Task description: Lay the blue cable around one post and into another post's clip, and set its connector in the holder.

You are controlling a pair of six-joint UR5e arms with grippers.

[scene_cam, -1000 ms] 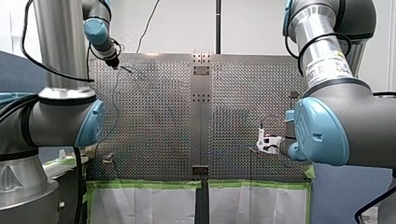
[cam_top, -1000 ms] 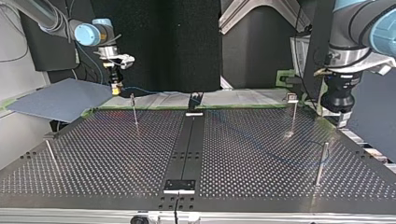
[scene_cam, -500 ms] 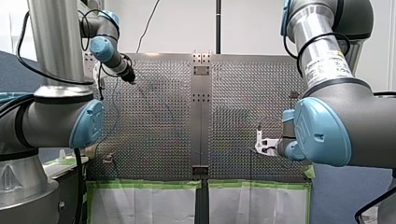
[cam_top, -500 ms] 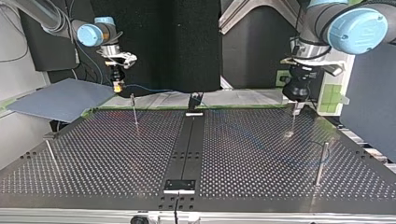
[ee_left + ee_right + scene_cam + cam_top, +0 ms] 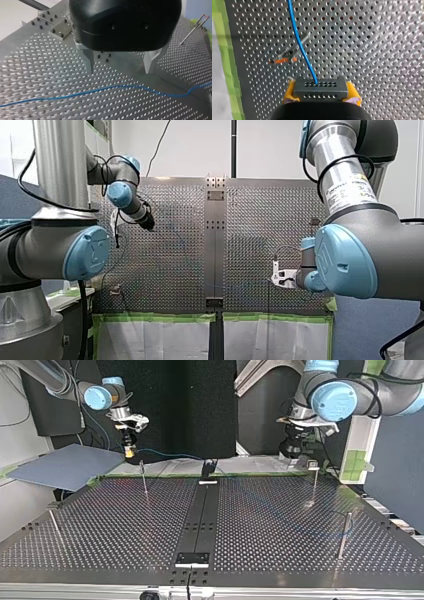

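"How many grippers, and what do they hold?"

"Two. My right gripper (image 5: 321, 93) has its yellow pads closed on the one connector (image 5: 320, 86). The single blue cable (image 5: 299, 45) leads ahead past a post (image 5: 287, 56). My left gripper (image 5: 118, 72) gapes empty, with the cable crossing beyond its fingertips."

"Posts?"

"Four posts (image 5: 314, 482) in the top view. Their clips are too small to read, and the cable is faint there."

Top view: my right gripper (image 5: 129, 451) hangs near the table's (image 5: 100, 525) far edge, left of the holder (image 5: 208, 468) at that edge's middle. The connector (image 5: 320, 87) sits between its fingers (image 5: 289, 93), the cable (image 5: 299, 42) running ahead past a post (image 5: 289, 53). My left gripper (image 5: 119, 71) stands above the cable, apparently clear of it.
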